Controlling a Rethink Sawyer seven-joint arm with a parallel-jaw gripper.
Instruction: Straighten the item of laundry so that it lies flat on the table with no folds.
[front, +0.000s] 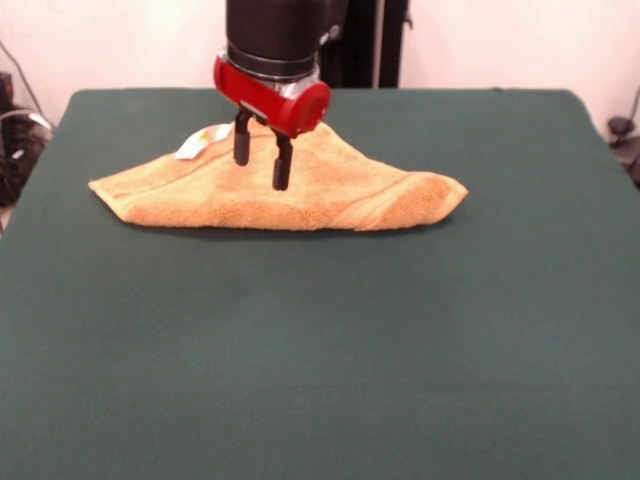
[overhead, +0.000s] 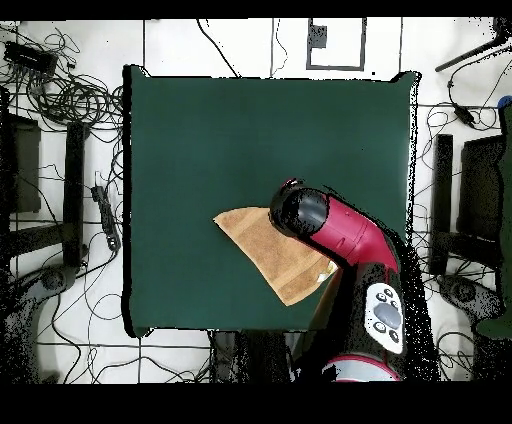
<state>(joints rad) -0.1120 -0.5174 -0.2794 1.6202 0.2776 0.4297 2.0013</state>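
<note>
You see a towel (front: 300, 195) of nubby, matt terry cloth with a smoother woven band near its front edge and a small white tag (front: 203, 139). The table (front: 320, 340) wears dull, felt-like green cloth. The gripper (front: 261, 165) has matt black fingers under a glossy red housing.

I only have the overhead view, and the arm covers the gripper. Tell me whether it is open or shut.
Observer: Open. In the front view the gripper has its two fingers apart, pointing down.
Operator: Say whether it holds the towel.
Observer: Nothing is pinched between the fingers. They hang over the middle of the towel's near edge. I cannot tell whether the tips touch it.
Operator: Report how the towel lies.
Observer: Not flat. From the front its near edge shows doubled layers, and it stands thick above the table at the corner on the picture's right.
</note>
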